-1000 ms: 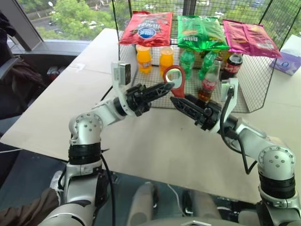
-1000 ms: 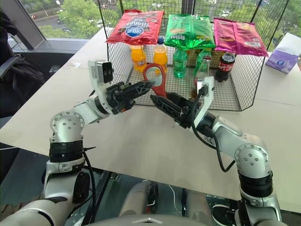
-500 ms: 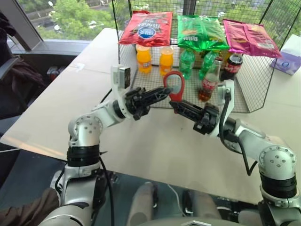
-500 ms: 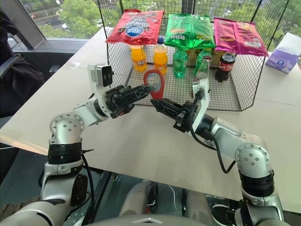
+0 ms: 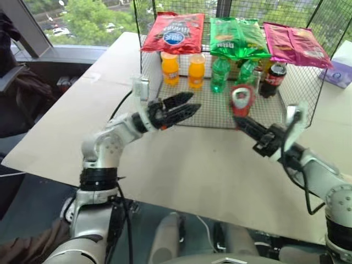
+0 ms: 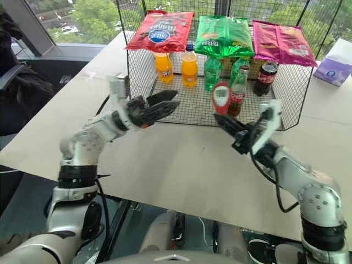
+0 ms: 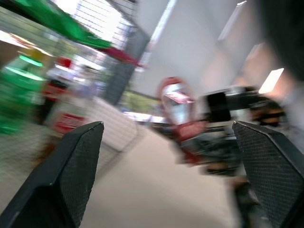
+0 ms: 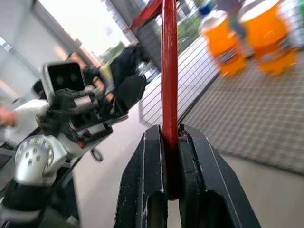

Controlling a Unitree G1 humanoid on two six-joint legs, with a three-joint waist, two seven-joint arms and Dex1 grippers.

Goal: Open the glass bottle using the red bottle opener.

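Note:
The red bottle opener (image 5: pixel 241 99) stands upright over the table, and my right gripper (image 5: pixel 238 121) is shut on its narrow lower end. In the right wrist view the opener (image 8: pixel 168 71) shows edge-on between the closed fingers (image 8: pixel 154 156). The glass bottle (image 6: pixel 238 83), with dark cola and a red label, stands in the wire basket just behind the opener. My left gripper (image 5: pixel 193 102) hangs open and holds nothing, a short way to the left of the opener. In the left wrist view its wide-apart fingers (image 7: pixel 71 175) point toward the blurred opener (image 7: pixel 173 102).
The wire basket (image 5: pixel 300 104) holds two orange bottles (image 5: pixel 170 69), green bottles (image 5: pixel 219 74) and a dark plastic cola bottle (image 5: pixel 273 77). Snack bags (image 5: pixel 236 36) lie on top of it. A purple tissue box (image 5: pixel 338 72) sits at far right. The pale table (image 5: pixel 181 165) spreads in front.
The left gripper has opened and let go of the opener's loop. The right gripper has shut on the opener and carried it to the right, in front of the glass bottle.

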